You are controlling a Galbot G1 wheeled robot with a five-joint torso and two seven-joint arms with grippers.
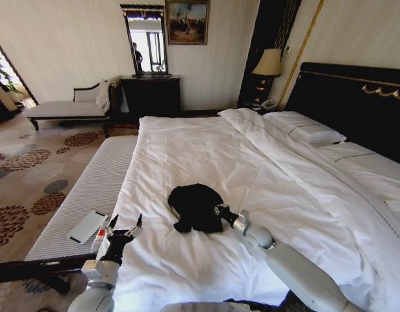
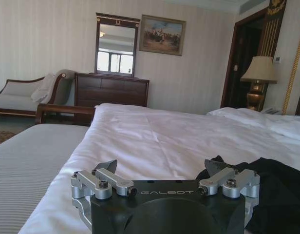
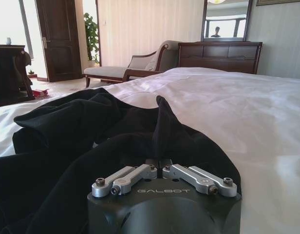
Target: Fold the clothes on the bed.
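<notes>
The clothes (image 1: 195, 207) are a crumpled black heap on the white duvet of the bed (image 1: 206, 149), near its front edge. My right gripper (image 1: 218, 210) is at the heap's right edge. In the right wrist view this gripper (image 3: 159, 165) is shut on a fold of the black fabric (image 3: 91, 131), which rises in a peak from between the fingers. My left gripper (image 1: 125, 227) hovers open at the bed's left edge, left of the clothes and apart from them. In the left wrist view its fingers (image 2: 108, 166) are spread wide, with the black clothes (image 2: 279, 190) off to one side.
A grey striped bench (image 1: 89, 188) runs along the bed's left side with a white flat device (image 1: 87, 226) on it. Pillows (image 1: 304, 127) and a dark headboard (image 1: 356, 104) are at the right. A chaise (image 1: 63, 107), a dresser (image 1: 151, 94) and a lamp (image 1: 268, 63) line the far wall.
</notes>
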